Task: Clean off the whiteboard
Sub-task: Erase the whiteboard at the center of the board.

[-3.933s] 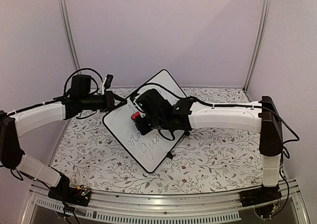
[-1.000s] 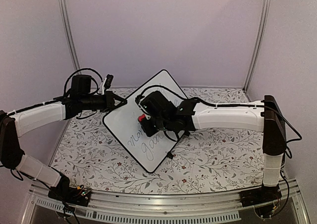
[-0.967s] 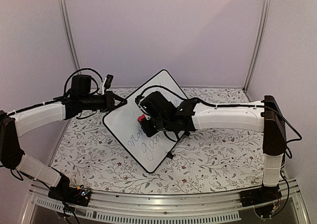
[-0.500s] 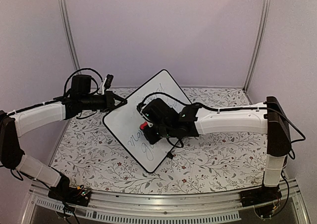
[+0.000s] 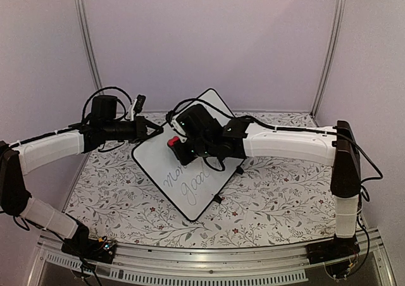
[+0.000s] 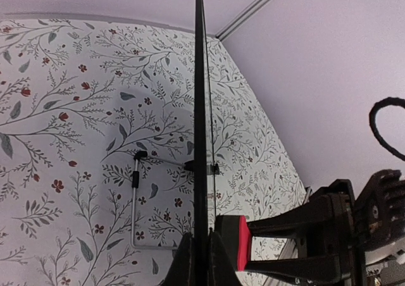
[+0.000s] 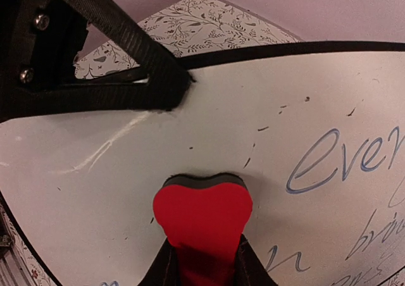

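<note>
The whiteboard [image 5: 180, 188] stands tilted on the table [image 5: 272, 197], edge pinched in the left gripper [image 5: 154, 132], grey writing [image 5: 190, 186] on its lower half; the right gripper [image 5: 178, 147] clamps the red eraser [image 5: 173, 142] against its face. Too hard a push could wrench the board from that narrow pinch

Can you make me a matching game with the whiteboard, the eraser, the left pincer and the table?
Things:
1. whiteboard
2. eraser
3. left pincer
4. table

Clues:
A. red
B. covered in a flowery pattern
C. has writing on it
D. pinching the whiteboard's edge

Pairs: 1-C, 2-A, 3-D, 4-B
</note>
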You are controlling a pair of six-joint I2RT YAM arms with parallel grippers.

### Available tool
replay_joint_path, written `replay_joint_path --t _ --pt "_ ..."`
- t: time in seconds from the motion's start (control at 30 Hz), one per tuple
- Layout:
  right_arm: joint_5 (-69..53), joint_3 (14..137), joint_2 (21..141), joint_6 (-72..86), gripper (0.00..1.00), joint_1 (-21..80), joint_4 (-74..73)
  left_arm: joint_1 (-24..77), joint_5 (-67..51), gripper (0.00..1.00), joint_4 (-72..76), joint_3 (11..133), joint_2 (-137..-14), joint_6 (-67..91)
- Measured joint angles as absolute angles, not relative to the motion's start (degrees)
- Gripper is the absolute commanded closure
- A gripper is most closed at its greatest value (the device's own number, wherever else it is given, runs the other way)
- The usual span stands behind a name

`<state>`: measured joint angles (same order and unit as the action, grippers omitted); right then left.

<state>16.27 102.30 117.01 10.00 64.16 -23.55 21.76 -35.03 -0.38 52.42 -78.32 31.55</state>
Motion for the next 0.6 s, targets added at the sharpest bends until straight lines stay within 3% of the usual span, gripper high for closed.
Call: replay_joint_path --t 0.23,0.6 --pt "14.3 103.4 117.9 9.5 0.92 62.9 -22.6 21.9 -34.8 1.00 -0.5 52.4 -78.3 31.5" --pt "11.7 93.9 113.9 10.8 0.92 63.9 -20.6 21.9 -34.5 1.00 -0.7 52.4 -78.3 31.5"
